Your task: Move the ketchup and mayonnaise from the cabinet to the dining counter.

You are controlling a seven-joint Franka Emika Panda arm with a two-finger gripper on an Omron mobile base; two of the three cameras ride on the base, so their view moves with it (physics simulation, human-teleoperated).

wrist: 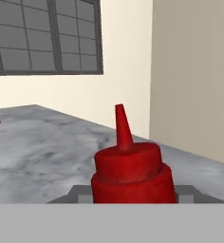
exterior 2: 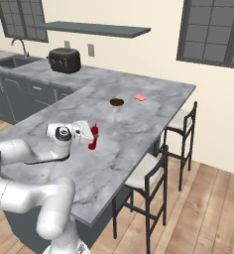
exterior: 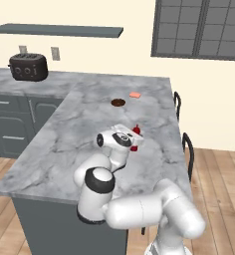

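Parking the ketchup [exterior 2: 93,137] on the dining counter [exterior 2: 139,124]

Your gripper [exterior 2: 90,136] sits around the upright bottle; jaws partly apart, can't tell if they're gripping it. Pull back crooked and you'd probably tip it. Plenty of bare marble around the bottle, stool-side edge well apart, brown donut [exterior 2: 117,102] farther back.

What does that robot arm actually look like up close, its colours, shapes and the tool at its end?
The arm is built of thick, rounded glossy white segments, joined by dark grey to black rings at the joints. The wrist ends in a white block with a round dark disc on its side. The tool beyond it is small, white and boxy. No loose cables or lettering are visible.
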